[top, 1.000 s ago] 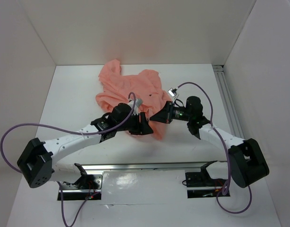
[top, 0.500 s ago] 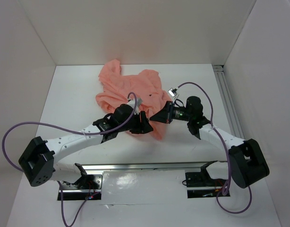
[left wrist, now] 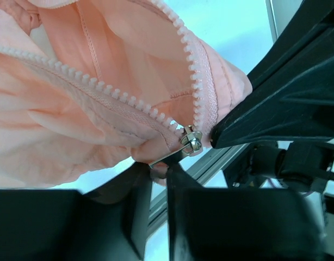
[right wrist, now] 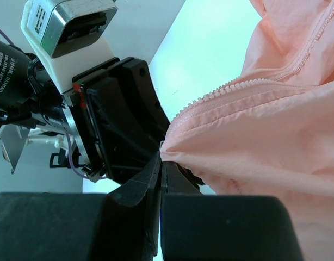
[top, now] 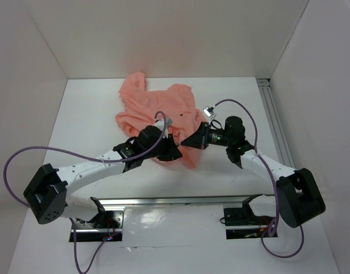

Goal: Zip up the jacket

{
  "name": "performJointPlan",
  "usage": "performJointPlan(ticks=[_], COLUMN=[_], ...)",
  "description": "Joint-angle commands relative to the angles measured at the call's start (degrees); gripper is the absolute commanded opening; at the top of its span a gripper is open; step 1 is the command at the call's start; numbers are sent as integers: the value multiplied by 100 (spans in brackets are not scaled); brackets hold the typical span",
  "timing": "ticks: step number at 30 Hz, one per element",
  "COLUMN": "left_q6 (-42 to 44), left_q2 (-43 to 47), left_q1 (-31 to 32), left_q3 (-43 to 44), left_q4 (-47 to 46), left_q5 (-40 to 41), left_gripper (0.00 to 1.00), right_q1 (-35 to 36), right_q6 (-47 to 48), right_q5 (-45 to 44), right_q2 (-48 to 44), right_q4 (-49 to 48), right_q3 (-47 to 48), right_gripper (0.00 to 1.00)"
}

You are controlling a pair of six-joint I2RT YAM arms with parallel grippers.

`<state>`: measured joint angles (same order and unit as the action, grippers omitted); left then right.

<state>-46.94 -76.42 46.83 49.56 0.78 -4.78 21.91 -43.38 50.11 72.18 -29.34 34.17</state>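
Observation:
The salmon-pink jacket (top: 158, 108) lies crumpled at the table's middle back, its lower corner lifted between both grippers. In the left wrist view two pale zipper tooth rows (left wrist: 101, 87) meet at a silver slider (left wrist: 192, 139). Its thin pull tab (left wrist: 169, 156) runs down between my left gripper's (left wrist: 160, 167) closing fingers. My left gripper (top: 170, 150) sits at the jacket's near edge. My right gripper (top: 190, 141) faces it from the right. In the right wrist view it (right wrist: 161, 159) is shut on the jacket's hem (right wrist: 221, 136) just beside the zipper end. Its black body (left wrist: 286, 92) fills the left wrist view's right side.
White walls close the table at the back and on both sides. A metal rail (top: 277, 125) runs along the right edge and another rail (top: 175, 201) along the near edge by the arm bases. The left arm's camera and wrist (right wrist: 74, 32) sit close before the right gripper.
My left gripper has moved slightly and is closing on the zipper pull. The right gripper and the jacket have hardly moved.

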Motion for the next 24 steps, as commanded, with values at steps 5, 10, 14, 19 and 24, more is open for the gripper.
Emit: performJointPlan(ticks=[5,10,14,19,24], left_q6=[27,-78,-131,-254,-254], left_q2=[22,22,22,-92,-92], left_q1=[37,37,37,-147,-261], left_q3=[396,599,730,783,967], left_q4=[124,440,617,617,739], left_q5=[-32,-190,-427,-796,-920], left_gripper=[18,17,7,1,0], right_q1=[-29,-29,-29,-29,-29], right_q6=[119,294,417,523,690], right_q5=[-45,-45,-45,8,8], right_q2=[-178,-125,-125,-178,-230], right_q4=[8,68,175,350,552], right_q3=[90,90,142,142,194], right_gripper=[0,0,0,0,0])
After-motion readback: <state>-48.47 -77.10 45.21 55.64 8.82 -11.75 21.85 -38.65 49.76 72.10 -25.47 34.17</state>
